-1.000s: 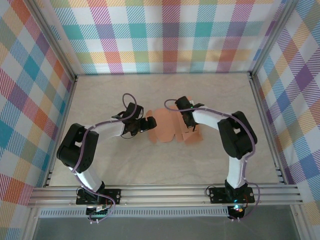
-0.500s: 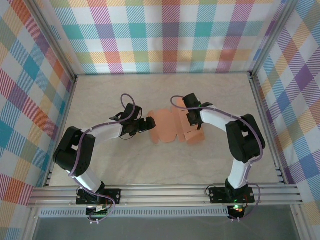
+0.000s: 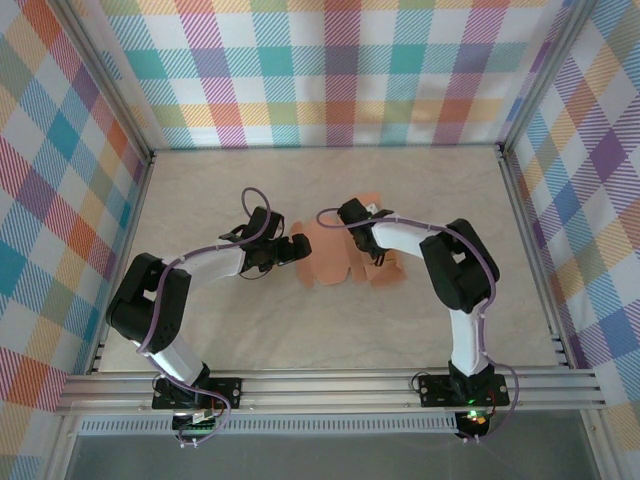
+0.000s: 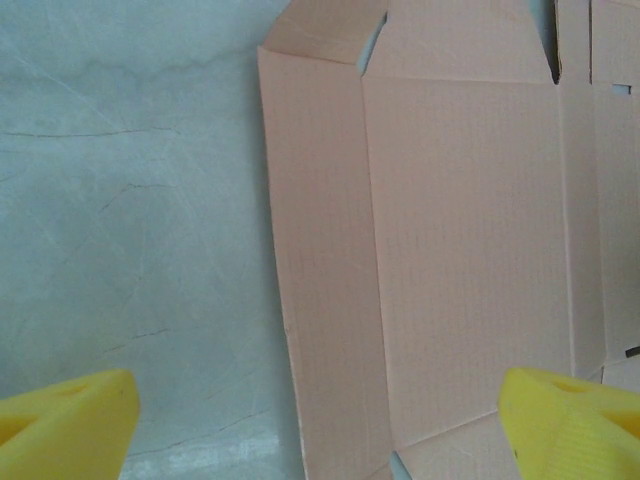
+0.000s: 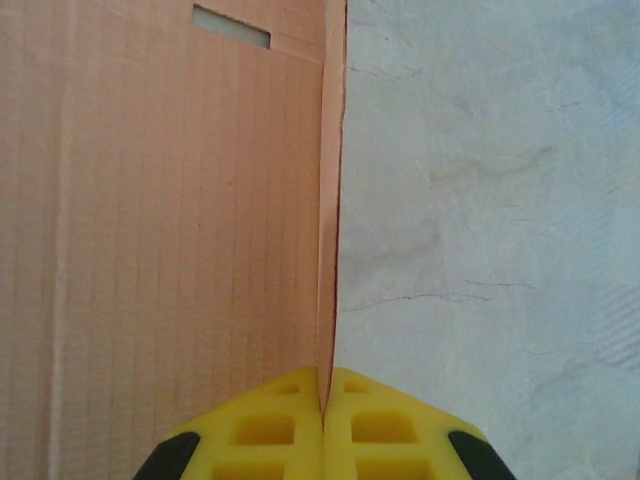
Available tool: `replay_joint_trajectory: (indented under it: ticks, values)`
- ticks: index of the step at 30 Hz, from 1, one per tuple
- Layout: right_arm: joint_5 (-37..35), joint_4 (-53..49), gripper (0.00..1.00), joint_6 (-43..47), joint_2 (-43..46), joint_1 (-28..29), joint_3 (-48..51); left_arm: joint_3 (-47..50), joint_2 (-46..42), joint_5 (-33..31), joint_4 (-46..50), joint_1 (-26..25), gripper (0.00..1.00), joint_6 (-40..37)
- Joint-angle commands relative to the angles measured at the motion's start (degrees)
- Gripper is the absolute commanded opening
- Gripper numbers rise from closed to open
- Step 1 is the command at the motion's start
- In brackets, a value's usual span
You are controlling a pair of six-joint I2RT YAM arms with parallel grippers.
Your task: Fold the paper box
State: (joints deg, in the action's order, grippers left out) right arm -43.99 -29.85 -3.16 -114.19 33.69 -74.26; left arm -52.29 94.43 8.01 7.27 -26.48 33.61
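**Fig.** Top view: paper box [image 3: 325, 262], a flat salmon-orange die-cut sheet w/ rounded flaps, lies unfolded on the pale marbled table [image 3: 250, 330] at frame centre, between the 2 arms. Left gripper [image 3: 297, 247] sits over the sheet's left edge. The right arm reaches in from the right, over the sheet's upper-right part.

Left wrist view: yellow fingers [image 4: 60, 420] sit in the bottom-left & bottom-right corners, spread wide w/ nothing gripped. The sheet takes centre & right of frame, creases running top to bottom, w/ bare table at left.

Right wrist view: right gripper [image 5: 323, 375] at bottom centre, fingers [image 5: 270, 430] pressed together. They pinch a thin raised strip of card that runs from top centre down into their seam. Flat card w/ a small rectangular slot lies at upper left, table at right
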Motion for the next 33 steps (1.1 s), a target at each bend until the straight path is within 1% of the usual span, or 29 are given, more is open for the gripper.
replay_joint_trajectory:
  ticks: [1, 2, 4, 9, 11, 13, 14, 15, 17, 18, 19, 20, 23, 29, 31, 33]
  values:
    - [11.4, 0.4, 0.0, -1.6, 6.2, -3.0, 2.7, 0.5, -0.9, 0.0, -0.4, 0.4, 0.92, -0.9]
    - [13.8, 0.8, 0.0, -2.1, 7.2, -3.7, 3.2, 0.5, -0.8, 0.2, -0.5, 0.4, 0.93, -1.0]
    - [13.1, 0.4, 0.0, -1.2, 7.1, -3.8, 2.9, 0.5, -0.6, 0.3, -0.6, 0.4, 0.93, -0.8]
    - [2.8, -3.3, 0.0, 1.2, 2.1, -1.3, 0.2, 0.5, -0.5, 0.5, -0.9, 0.4, 0.93, -0.7]
    - [-2.4, -5.6, 0.0, 0.5, -0.2, -0.5, -1.4, 0.6, -0.4, 0.8, -1.0, 0.4, 0.93, -0.8]
    - [-4.2, -6.0, 0.0, 0.3, -1.2, 0.0, -1.9, 0.6, -0.1, 1.4, -1.4, 0.4, 0.93, -0.5]
    - [-3.7, -5.6, 0.0, -0.3, -0.9, -0.1, -1.7, 0.5, 0.1, 1.8, -1.7, 0.4, 0.93, -0.4]
    - [-2.0, -4.5, 0.03, -0.3, -0.1, -0.2, -1.2, 0.5, 0.3, 2.1, -1.9, 0.4, 0.93, -0.3]
    - [6.4, -1.5, 0.14, -0.7, 2.9, -1.1, 0.7, 0.5, 0.6, 2.7, -2.2, 0.4, 0.93, 0.0]
    - [10.3, -0.3, 0.24, -1.3, 4.4, -1.8, 1.6, 0.5, 0.7, 2.9, -2.4, 0.4, 0.93, 0.1]
    - [15.5, 0.8, 0.37, -1.7, 6.1, -2.6, 2.6, 0.4, 0.8, 3.1, -2.5, 0.4, 0.93, 0.2]
    - [19.3, 2.0, 0.41, -2.1, 7.4, -3.3, 3.4, 0.4, 0.9, 3.3, -2.7, 0.4, 0.93, 0.3]
    - [25.8, 4.8, 0.42, -3.1, 10.6, -4.8, 5.5, 0.4, 1.3, 3.4, -2.8, 0.4, 0.93, 0.3]
    - [33.6, 8.7, 0.39, -4.5, 13.5, -7.2, 9.2, 0.7, 2.5, 4.1, -3.7, 0.4, 0.93, 0.8]
    - [34.2, 9.2, 0.39, -4.9, 13.5, -7.9, 9.7, 0.6, 2.7, 4.3, -3.9, 0.4, 0.93, 0.8]
    - [33.2, 9.2, 0.41, -5.3, 13.6, -8.6, 10.1, 0.5, 2.8, 4.4, -3.9, 0.4, 0.93, 0.9]
